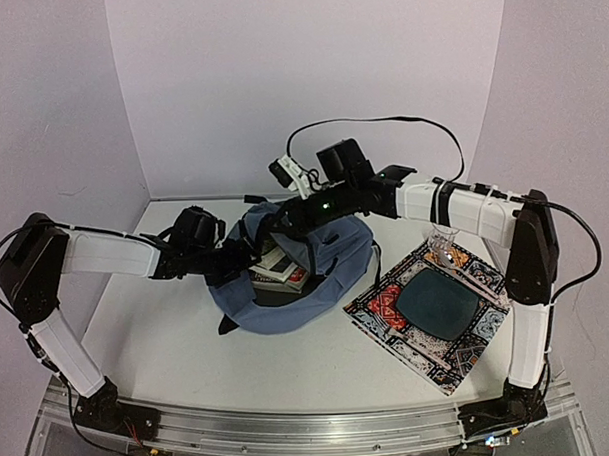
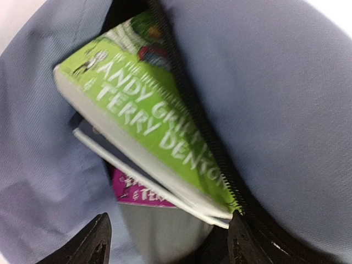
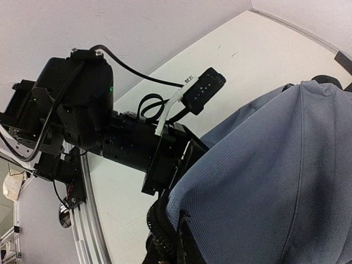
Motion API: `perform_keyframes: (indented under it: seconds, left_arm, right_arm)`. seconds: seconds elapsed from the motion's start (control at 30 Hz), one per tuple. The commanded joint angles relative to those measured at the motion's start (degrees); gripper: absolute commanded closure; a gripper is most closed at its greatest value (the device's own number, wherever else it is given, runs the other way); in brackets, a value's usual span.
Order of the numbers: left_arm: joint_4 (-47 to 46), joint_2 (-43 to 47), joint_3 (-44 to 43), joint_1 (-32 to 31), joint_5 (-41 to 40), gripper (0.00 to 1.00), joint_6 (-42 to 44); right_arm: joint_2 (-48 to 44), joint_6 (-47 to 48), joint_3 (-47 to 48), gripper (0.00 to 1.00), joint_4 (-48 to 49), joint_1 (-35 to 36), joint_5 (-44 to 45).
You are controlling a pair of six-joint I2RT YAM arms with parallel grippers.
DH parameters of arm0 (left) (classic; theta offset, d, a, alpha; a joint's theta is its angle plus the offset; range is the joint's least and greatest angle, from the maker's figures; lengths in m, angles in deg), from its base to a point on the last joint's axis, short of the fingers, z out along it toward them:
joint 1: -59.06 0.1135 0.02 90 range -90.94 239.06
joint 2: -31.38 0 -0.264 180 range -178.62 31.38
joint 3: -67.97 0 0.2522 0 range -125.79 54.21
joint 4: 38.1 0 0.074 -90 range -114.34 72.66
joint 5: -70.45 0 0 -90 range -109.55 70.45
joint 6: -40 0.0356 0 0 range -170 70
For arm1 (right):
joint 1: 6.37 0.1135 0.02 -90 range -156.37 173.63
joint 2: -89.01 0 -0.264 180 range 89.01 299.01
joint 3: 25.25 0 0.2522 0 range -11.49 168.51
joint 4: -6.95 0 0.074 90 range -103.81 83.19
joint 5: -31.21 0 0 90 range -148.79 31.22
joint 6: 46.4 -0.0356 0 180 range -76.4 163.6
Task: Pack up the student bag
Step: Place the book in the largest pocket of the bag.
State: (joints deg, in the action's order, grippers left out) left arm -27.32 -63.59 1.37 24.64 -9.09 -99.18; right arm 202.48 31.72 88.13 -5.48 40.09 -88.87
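The student bag [image 1: 321,282] lies at the centre of the table [image 1: 168,333]; expect it to be soft and limp, weighted by the books [image 2: 159,126] inside, so take hold at the stiffer zipper rim [image 2: 198,132]. Your left gripper [image 2: 171,245] stands spread at the mouth, grasping nothing; the right gripper [image 1: 282,225], at the far rim, is clamped on the fabric.

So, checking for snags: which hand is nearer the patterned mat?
Right. The right hand is at the student bag's far rim; the left hand is at its left edge, farthest from the patterned mat.
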Motion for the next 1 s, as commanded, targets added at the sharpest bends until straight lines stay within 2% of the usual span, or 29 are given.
perform_keyframes:
  seconds: [0.0,0.27,0.6,0.8,0.97]
  left_arm:
    - [7.06,3.07,0.28,-0.33,-4.55,0.24,2.69]
    - [12.59,-0.51,-2.67,-3.71,-13.67,0.13,4.56]
    - [19.56,-10.13,-10.66,-5.49,-24.05,0.14,7.49]
    - [23.96,-8.24,-9.1,-5.49,-32.11,0.29,8.15]
    - [25.1,-8.2,-8.47,-5.41,-34.17,0.55,8.49]
  right_arm:
    - [-0.06,-0.51,0.11,1.0,1.57,0.84,-1.41]
    - [0.58,-0.62,0.02,1.0,1.65,1.44,-1.36]
    - [1.4,-1.04,0.64,1.0,1.65,2.31,-1.36]
    - [0.23,-0.95,-0.68,1.0,1.74,2.46,-0.69]
    - [0.07,-1.13,-0.71,1.0,2.03,2.64,-0.59]
